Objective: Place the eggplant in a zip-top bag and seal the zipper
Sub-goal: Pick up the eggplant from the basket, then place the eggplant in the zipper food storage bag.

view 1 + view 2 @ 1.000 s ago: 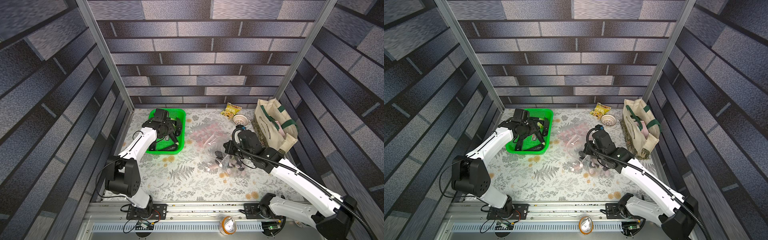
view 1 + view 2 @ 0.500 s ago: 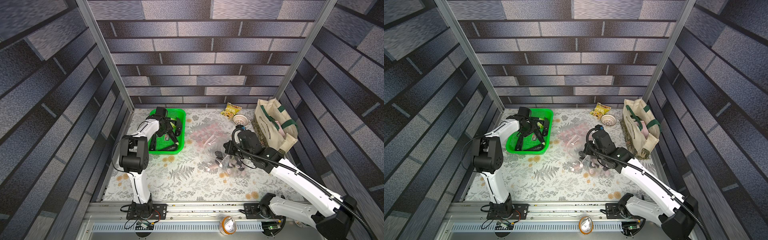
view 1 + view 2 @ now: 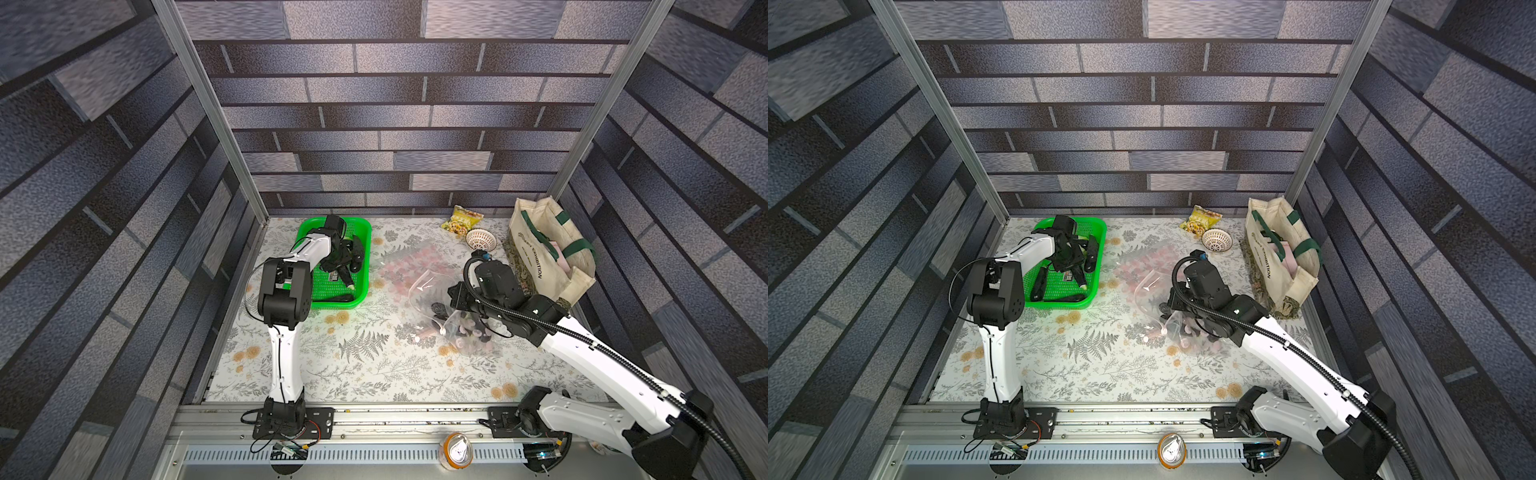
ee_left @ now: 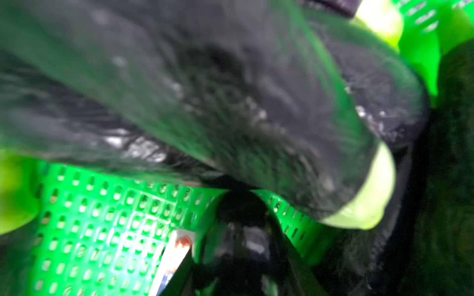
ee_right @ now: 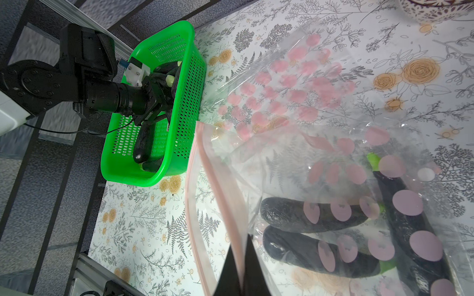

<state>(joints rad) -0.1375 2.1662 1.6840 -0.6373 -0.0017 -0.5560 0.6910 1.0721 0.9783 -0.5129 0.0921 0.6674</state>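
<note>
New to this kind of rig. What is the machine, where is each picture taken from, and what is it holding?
Two robot arms with pincer grippers stand at a table's edge. The two wide pictures come from one overhead camera pair; each close-up comes from a camera on an arm's wrist. On the table: a green basket of eggplants, a zip-top bag, a tote bag, a snack packet, a small bowl. The right gripper is pinched shut on the bag's rim, with more eggplants inside. The left gripper reaches into the basket, close to an eggplant; whether it grips is unclear.
</note>
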